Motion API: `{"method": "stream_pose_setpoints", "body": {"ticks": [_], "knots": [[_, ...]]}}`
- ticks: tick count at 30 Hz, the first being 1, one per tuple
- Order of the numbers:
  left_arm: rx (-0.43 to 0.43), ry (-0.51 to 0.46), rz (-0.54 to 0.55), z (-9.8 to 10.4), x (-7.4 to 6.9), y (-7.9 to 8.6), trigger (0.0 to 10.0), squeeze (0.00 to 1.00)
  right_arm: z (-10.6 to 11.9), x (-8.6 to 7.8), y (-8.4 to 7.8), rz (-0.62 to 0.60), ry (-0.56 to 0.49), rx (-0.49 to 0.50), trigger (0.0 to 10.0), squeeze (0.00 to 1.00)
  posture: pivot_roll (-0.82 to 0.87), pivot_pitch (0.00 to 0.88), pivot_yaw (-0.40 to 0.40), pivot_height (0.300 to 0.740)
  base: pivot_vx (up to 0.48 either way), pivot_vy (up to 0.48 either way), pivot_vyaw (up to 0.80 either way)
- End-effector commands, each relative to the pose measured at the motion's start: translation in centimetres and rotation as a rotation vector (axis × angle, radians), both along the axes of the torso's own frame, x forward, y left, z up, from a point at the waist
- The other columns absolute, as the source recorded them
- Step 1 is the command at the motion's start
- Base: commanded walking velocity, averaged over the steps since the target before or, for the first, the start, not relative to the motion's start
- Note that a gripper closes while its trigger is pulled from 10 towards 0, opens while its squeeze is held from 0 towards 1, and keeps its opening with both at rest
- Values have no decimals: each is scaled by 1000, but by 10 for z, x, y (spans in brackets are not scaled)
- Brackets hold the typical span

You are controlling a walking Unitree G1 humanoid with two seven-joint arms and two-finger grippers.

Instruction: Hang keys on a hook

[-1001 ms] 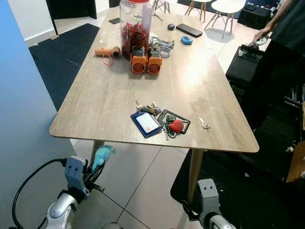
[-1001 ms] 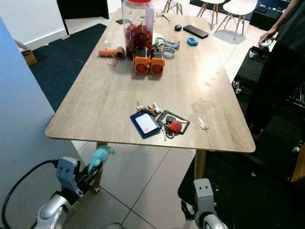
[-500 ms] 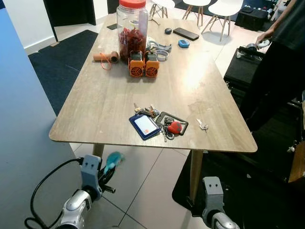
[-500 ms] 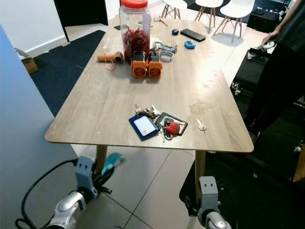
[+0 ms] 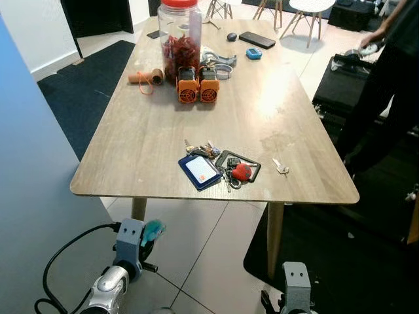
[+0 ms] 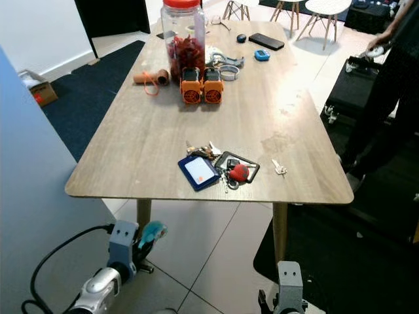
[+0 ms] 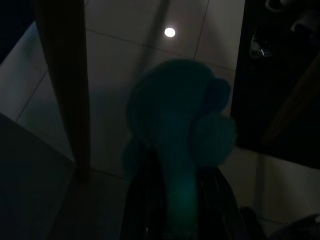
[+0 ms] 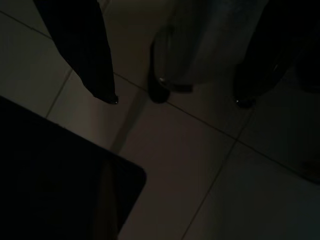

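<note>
A bunch of keys (image 5: 221, 167) with a blue card holder (image 5: 200, 171) and a red fob (image 5: 242, 172) lies near the front edge of the wooden table (image 5: 144, 131). One small loose key (image 5: 281, 167) rests to its right. My left gripper (image 5: 148, 237) hangs low, below the table's front left corner, shut on a teal plush toy (image 7: 177, 125). My right gripper (image 8: 177, 100) hangs low by the front right table leg, its black fingers (image 8: 95, 60) spread open over the tiled floor with nothing between them.
On the far half of the table stand a jar of red contents (image 5: 181, 33), two orange devices (image 5: 200, 85) and a phone (image 5: 257, 40). A person (image 5: 393, 72) stands at the right by black equipment. A blue wall (image 5: 33, 196) lies close on my left.
The camera has shifted a little. My left arm has drawn down and in, carrying the teal toy lower. The keys have stayed put on the table.
</note>
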State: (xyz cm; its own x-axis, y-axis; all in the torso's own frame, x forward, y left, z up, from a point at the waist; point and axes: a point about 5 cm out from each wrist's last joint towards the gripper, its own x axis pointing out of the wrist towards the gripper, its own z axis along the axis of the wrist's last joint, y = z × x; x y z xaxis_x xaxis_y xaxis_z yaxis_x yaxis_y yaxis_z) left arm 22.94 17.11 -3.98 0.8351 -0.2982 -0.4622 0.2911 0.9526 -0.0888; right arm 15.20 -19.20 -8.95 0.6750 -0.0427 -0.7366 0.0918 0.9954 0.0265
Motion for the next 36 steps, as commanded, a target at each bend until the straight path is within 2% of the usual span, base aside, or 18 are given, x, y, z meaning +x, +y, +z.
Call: {"method": "stream_pose_setpoints", "body": {"ticks": [1,6,10,12,17,19,20,21,25,28,31,36], "knots": [[0,27,-4,-4,-3,-7,10000,0,1,0,-3,-29,-15,-4,10000,0,-12,58,9,740,0,0,0],[17,43,-35,-5,0,-16,10000,0,2,0,-4,-19,-28,-6,10000,0,-24,70,12,740,0,0,0],[22,61,-42,-5,1,-17,10000,0,2,1,-2,-27,-31,20,10000,0,-29,67,16,740,0,0,0],[32,54,-37,-4,2,-16,10000,0,1,1,5,-17,-25,74,10000,0,-16,61,14,740,0,0,0],[28,74,-24,-6,2,-15,10000,0,1,1,5,-18,-26,76,10000,0,9,57,16,740,0,0,0],[28,68,-52,-4,2,-14,10000,0,2,2,4,-15,-36,79,10000,0,8,52,19,740,0,0,0],[43,57,-47,-4,1,-11,10000,0,1,2,4,-23,-31,64,10000,0,-6,91,29,740,0,0,0],[81,61,-22,-5,0,-7,10000,0,1,2,4,-26,-21,48,10000,0,-8,67,31,740,0,0,0],[82,83,35,-7,-2,6,10000,0,1,1,4,-40,-29,69,10000,0,12,67,30,740,0,0,0],[83,99,76,-8,-6,17,10000,0,-1,-4,7,-3,-9,65,10000,0,10,65,31,740,0,0,0],[95,107,46,-11,-13,19,10000,0,-2,-5,7,-10,-4,69,10000,0,27,61,16,740,0,0,0],[98,95,53,-11,-15,20,10000,0,-3,-6,8,30,12,61,10000,0,51,51,-6,740,0,0,0]]}}
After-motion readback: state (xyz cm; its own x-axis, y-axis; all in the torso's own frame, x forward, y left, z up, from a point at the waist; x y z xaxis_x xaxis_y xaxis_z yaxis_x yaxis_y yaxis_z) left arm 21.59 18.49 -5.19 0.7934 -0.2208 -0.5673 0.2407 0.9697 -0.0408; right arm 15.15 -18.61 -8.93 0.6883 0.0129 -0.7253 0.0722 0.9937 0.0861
